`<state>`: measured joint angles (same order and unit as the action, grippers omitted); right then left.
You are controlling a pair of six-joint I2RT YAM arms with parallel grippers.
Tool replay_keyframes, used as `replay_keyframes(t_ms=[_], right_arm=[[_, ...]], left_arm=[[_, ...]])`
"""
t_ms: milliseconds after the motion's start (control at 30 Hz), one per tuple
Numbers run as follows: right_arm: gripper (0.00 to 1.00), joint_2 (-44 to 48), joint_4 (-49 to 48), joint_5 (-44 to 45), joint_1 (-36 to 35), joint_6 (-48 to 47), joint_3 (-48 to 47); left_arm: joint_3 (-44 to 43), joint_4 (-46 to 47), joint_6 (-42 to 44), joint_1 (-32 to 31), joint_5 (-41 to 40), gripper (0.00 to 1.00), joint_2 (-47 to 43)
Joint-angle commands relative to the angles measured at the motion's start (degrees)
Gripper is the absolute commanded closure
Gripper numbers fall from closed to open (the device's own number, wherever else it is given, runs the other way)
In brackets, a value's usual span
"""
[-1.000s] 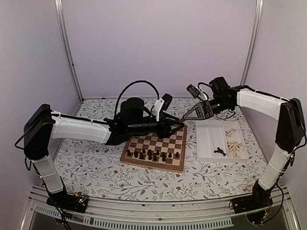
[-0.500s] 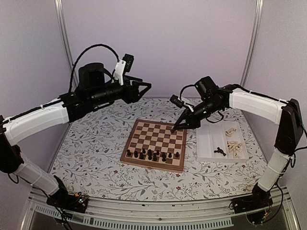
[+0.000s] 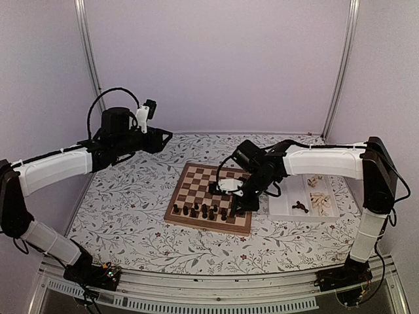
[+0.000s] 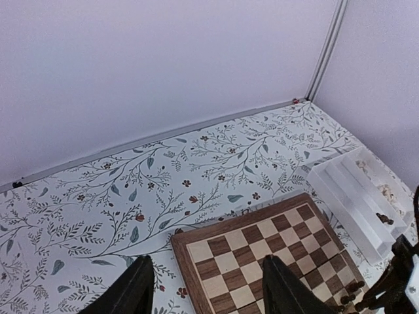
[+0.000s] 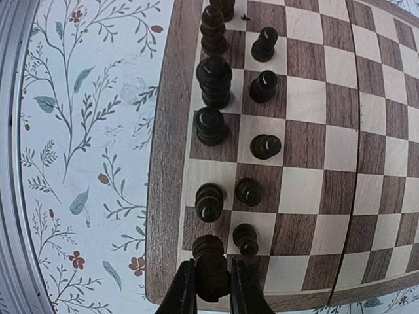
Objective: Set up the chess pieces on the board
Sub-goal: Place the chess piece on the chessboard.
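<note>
At near-right corner of board (image 3: 209, 186), R gripper (image 5: 211, 278) clenched on dark piece (image 5: 209, 252). L gripper (image 4: 206, 275) hangs far left, off board, jaws apart, empty.

Floral-print table (image 3: 131, 222) is carrying two items. The board (image 3: 196, 184) is lying near centre; a white tray (image 3: 289, 193) is sitting just beside it.

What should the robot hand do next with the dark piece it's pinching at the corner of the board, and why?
Probably open the right gripper a little and lift straight up. It is closed around a dark piece that looks upright on the square next to the corner square of the board, at the end of the row of dark pieces. I can't tell whether the base is fully down, so release gently.
</note>
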<state>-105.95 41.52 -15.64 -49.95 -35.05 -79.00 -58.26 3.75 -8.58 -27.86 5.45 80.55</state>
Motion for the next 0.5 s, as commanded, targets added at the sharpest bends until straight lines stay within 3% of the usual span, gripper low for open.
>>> replay_keyframes(t_ms=[0, 467], right_arm=[[0.89, -1.48, -0.71, 4.55, -0.88, -1.60, 0.08], [0.88, -3.65, -0.01, 5.07, -2.90, -1.78, -0.49]], left_arm=[[-0.85, 1.92, 0.75, -0.08, 0.69, 0.41, -1.77], [-1.07, 1.79, 0.14, -0.09, 2.33, 0.42, -1.20]])
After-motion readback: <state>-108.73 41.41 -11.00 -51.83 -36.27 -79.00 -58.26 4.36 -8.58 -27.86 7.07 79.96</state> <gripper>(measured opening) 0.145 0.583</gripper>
